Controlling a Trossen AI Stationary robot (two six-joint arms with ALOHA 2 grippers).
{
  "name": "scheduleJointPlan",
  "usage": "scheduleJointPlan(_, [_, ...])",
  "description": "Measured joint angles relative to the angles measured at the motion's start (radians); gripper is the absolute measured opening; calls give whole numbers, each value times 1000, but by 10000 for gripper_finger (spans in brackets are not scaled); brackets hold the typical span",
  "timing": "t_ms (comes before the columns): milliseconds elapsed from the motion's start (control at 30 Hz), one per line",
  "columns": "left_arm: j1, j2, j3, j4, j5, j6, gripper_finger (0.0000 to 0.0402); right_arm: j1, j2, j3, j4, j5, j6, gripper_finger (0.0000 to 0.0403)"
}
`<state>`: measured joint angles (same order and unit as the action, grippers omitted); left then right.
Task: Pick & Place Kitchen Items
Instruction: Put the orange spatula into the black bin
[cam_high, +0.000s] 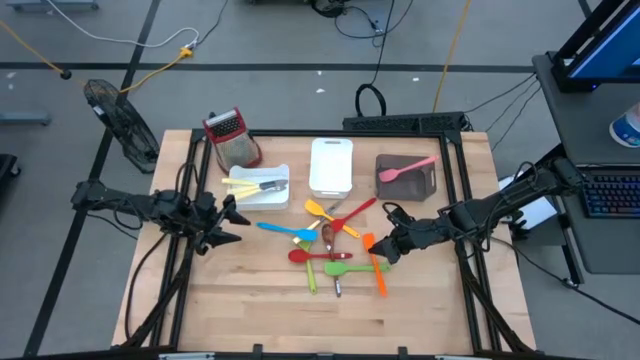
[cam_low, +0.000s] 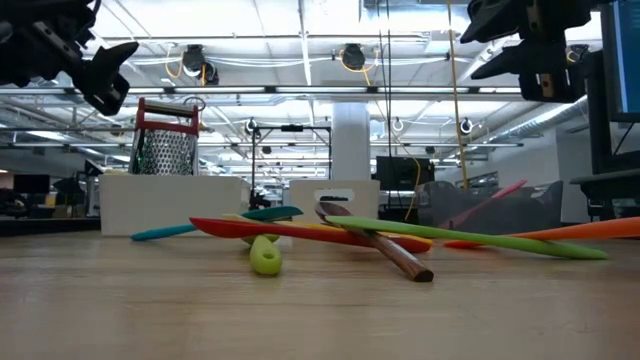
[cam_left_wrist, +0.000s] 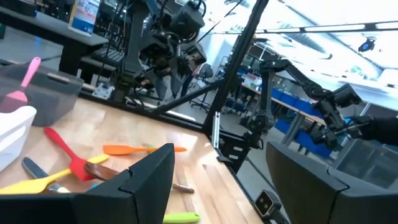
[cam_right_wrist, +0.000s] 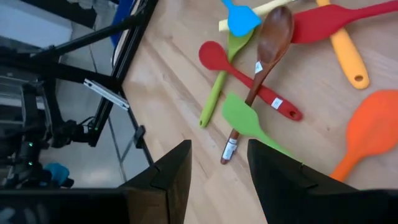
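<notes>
A few utensils lie in trays (cam_high: 283, 199), most utensils (cam_high: 335, 245) remain on the tabletop (cam_high: 250, 300); both claws, left (cam_high: 232, 228) and right (cam_high: 385, 247), hover spread, empty.

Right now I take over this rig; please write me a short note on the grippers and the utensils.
Left gripper: open, empty, beside the white tray.
Right gripper: open, empty, over the orange spatula.
Done: pink spatula in the brown tray; a few utensils in the white tray.
Left: the pile of utensils at the table's middle.
</notes>
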<state>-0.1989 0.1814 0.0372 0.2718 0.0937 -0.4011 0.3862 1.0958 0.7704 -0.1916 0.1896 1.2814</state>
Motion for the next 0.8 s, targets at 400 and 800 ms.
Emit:
scheduleJointPlan(400, [0, 0, 0, -15, 0, 30, 258, 2, 0, 0, 156, 1, -151, 153])
scheduleJointPlan(800, [0, 0, 0, -60, 0, 33, 257, 23, 33, 78, 134, -16, -218, 153])
